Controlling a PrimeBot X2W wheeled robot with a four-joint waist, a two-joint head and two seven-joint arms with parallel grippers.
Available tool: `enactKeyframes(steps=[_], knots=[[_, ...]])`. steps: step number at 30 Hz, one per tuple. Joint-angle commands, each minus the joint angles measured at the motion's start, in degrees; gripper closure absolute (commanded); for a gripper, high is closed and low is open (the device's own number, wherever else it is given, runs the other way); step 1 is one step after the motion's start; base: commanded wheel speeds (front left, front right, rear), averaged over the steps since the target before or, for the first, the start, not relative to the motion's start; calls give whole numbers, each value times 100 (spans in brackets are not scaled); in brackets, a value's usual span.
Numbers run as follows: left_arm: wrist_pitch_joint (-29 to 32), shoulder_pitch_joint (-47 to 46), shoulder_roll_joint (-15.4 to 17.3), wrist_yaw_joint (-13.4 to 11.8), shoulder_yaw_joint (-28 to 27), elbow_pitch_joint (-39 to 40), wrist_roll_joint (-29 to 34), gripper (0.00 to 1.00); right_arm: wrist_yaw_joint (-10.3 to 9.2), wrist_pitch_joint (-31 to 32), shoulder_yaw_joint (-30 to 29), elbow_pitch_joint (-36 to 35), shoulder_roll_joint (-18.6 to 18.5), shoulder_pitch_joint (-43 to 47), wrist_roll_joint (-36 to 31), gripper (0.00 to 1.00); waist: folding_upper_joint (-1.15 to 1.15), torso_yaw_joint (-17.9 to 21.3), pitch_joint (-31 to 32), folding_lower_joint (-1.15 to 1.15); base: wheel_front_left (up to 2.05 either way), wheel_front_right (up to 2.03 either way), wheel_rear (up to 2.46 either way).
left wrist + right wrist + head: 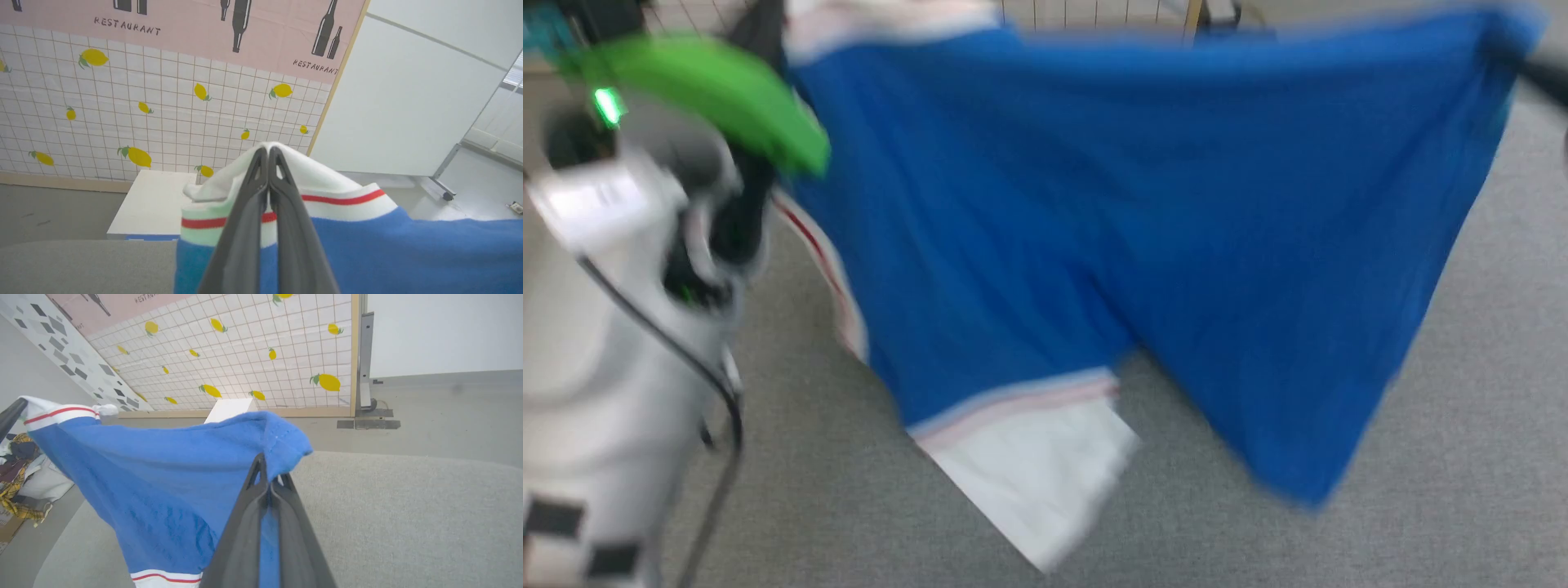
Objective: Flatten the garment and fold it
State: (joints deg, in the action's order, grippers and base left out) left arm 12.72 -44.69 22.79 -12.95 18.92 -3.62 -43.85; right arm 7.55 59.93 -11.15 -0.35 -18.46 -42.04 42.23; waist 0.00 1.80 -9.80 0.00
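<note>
The garment (1143, 245), a royal-blue shirt with white bands and thin red stripes, hangs stretched between both arms above the grey table (1462, 457). In the left wrist view my left gripper (268, 153) is shut on the garment's (408, 253) white banded edge. Over on the right wrist view, my right gripper (269, 477) is shut on a blue corner of the garment (163, 490). A white-banded part hangs lowest near the table in the blurred head view. My left arm's pale wrist (621, 269) stands at the left.
A lemon-patterned tiled wall panel (163, 114) and a white box (151, 204) stand beyond the table. A pile of clothes (20, 477) lies on the floor at the left of the right wrist view. A white partition (408, 94) stands on a metal foot.
</note>
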Motion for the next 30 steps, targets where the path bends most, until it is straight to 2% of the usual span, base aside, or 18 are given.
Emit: enactKeyframes(steps=[1, 10, 18, 20, 24, 30], knots=[[112, -520, 119, -7, 90, -218, 253, 100, -6, -133, -19, 187, 61, -493, -208, 100, 0, -10, -684, 0, 0, 0, 0], [314, -3324, 182, -84, 354, -1438, 1196, 100, -6, -1221, 204, 1409, 261, -3056, -1269, 100, 0, 145, -1726, 0, 0, 0, 0], [-663, -4929, 130, -281, 352, -2049, 1927, 100, -6, -2381, 232, 2205, 340, -4337, -1623, 100, 0, 182, -2272, 0, 0, 0, 0], [-865, -5072, 50, -253, 326, -2209, 1911, 100, -6, -2583, 301, 2348, 329, -4511, -1629, 100, 0, 152, -2367, 0, 0, 0, 0], [-1053, -5073, -44, -28, 338, -2502, 1767, 100, -6, -2659, 557, 2568, 209, -4518, -1406, 100, 0, 74, -2521, 0, 0, 0, 0], [-1360, -4558, -165, 302, 400, -2769, 1522, 100, -6, -2780, 907, 2643, -53, -3892, -846, 100, 0, -59, -2514, 0, 0, 0, 0]])
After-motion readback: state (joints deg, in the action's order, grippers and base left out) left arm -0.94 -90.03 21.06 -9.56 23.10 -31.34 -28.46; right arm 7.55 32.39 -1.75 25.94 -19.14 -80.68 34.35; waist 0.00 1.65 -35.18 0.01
